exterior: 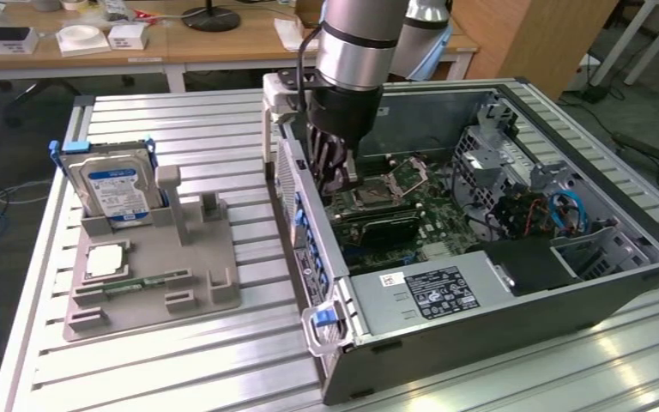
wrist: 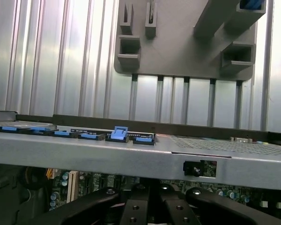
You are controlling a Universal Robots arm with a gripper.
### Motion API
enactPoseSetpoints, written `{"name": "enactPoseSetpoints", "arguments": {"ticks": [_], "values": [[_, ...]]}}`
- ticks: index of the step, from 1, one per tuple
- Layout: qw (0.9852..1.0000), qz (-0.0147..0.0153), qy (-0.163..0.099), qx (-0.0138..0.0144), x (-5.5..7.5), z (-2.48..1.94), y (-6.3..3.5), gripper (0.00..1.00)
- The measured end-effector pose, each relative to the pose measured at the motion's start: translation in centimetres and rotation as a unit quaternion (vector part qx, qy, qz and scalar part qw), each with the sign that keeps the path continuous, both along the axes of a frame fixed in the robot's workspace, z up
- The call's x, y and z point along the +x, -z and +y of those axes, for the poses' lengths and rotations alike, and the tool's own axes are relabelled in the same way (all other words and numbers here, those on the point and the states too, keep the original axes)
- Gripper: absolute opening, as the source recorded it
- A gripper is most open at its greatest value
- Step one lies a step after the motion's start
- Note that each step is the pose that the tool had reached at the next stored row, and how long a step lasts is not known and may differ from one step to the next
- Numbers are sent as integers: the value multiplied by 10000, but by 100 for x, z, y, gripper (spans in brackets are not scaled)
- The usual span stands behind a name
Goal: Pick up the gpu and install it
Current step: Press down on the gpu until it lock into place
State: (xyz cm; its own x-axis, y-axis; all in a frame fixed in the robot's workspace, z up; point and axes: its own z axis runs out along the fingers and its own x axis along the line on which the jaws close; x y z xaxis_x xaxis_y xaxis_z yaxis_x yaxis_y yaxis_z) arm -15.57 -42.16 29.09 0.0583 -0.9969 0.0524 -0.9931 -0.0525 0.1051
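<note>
GPU [exterior: 377, 225] being seated flat and dark on the motherboard [exterior: 421, 210] inside the open computer case [exterior: 604, 283], just beside and below the gripper [exterior: 345, 182], pincer shut and empty, hard drive [exterior: 116, 189] being kept upright in the grey holder [exterior: 147, 283] well apart.

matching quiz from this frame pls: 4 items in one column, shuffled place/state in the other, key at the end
Things:
1. hard drive
2. gripper
3. memory stick
4. computer case

Places or states:
A. resting on its long edge in a slot near the front of the grey holder
B. lying on its side with the side panel off
C. standing upright in the grey holder
D. lowered inside the case over the motherboard

Pairs: 1-C, 2-D, 3-A, 4-B
</note>
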Motion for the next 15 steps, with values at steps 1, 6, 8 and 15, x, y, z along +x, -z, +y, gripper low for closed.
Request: {"name": "enactPoseSetpoints", "arguments": {"ticks": [1, 6, 8, 15], "values": [[10000, 2, 0, -2, 1, -13, -1, 10], [10000, 12, 1, 0, 9, -60, -1, 10], [10000, 16, 0, 0, 14, -74, -1, 10], [10000, 38, 0, 12, 27, -97, -2, 10]]}}
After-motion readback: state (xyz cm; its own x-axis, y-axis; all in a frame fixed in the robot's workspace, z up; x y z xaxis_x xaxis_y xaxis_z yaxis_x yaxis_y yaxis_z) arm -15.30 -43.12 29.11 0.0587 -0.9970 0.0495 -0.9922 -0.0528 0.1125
